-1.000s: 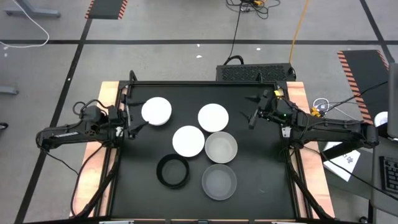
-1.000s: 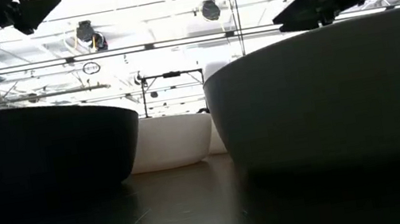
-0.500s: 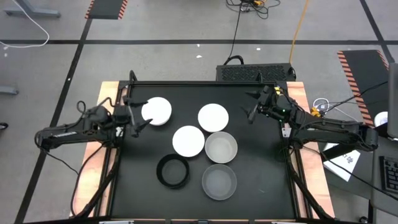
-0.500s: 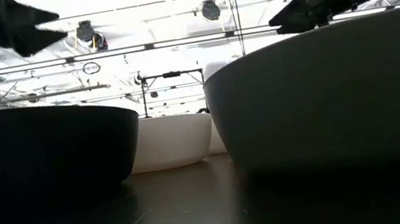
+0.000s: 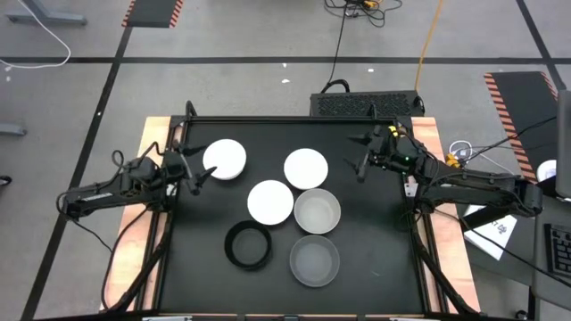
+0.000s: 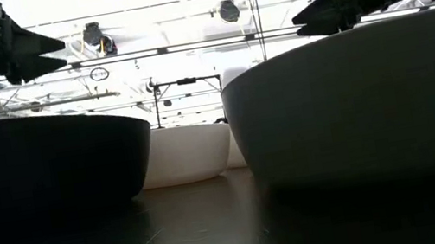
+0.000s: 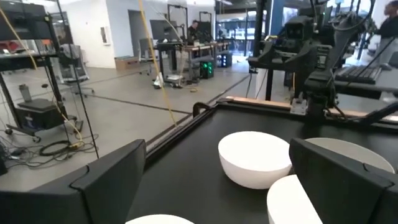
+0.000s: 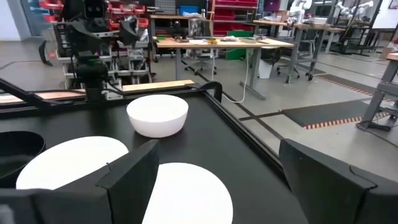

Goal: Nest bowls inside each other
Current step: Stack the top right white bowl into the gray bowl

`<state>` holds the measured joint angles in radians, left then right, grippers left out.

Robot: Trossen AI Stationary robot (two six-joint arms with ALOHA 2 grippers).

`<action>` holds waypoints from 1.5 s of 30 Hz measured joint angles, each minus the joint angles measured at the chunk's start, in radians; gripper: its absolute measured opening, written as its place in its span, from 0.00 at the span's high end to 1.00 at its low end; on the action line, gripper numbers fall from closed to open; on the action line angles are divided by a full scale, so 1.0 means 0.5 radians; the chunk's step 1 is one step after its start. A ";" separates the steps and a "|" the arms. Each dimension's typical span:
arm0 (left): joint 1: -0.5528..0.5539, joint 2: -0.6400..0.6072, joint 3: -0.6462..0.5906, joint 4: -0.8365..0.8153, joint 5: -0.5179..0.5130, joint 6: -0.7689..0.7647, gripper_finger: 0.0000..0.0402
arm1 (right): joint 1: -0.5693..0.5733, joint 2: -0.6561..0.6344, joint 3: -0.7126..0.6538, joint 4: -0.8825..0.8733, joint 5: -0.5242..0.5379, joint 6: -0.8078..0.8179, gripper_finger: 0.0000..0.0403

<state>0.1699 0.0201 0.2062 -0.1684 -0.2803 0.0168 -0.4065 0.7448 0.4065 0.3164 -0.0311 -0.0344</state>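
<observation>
I see the left gripper (image 5: 192,171) spread, a white bowl (image 5: 224,160) just ahead of its fingertips. Right gripper (image 5: 360,158) spread too, another white bowl (image 5: 306,168) ahead, apart.

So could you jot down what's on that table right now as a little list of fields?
White round plastic bowls: three, at
Opaque grey plastic bowls: two, at
Black ring-rimmed bowl: alone, near edge
Nesting: none yet, all six separate
Left end effector: open, beside far-left white bowl
Right end effector: open, beside far-right white bowl
</observation>
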 joint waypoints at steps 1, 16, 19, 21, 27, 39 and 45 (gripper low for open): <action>-0.001 -0.033 -0.021 0.000 -0.011 -0.001 0.01 | 0.001 0.000 0.000 0.000 -0.001 0.000 0.21; -0.001 -0.035 -0.214 0.152 0.158 -0.135 0.01 | -0.001 0.007 -0.077 0.027 -0.002 0.046 0.21; 0.000 -0.035 -0.214 0.169 0.158 -0.134 0.01 | -0.001 0.022 -0.079 0.021 -0.002 0.086 0.21; 0.000 -0.035 -0.214 0.189 0.163 -0.112 0.01 | -0.016 0.054 -0.079 0.019 -0.005 0.123 0.21; 0.000 -0.035 -0.214 0.197 0.196 -0.094 0.01 | -0.163 0.225 -0.059 0.012 -0.106 0.215 0.21; -0.001 -0.035 -0.214 0.193 0.196 -0.038 0.01 | -0.356 0.841 0.248 0.012 -0.524 0.253 0.21; 0.000 -0.035 -0.214 0.178 0.201 -0.026 0.01 | -0.401 1.091 0.456 -0.131 -0.525 0.207 0.21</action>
<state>0.1698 0.0025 0.0991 -0.0792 -0.1797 0.0040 -0.6072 1.2905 0.6344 0.2511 -0.2938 0.0690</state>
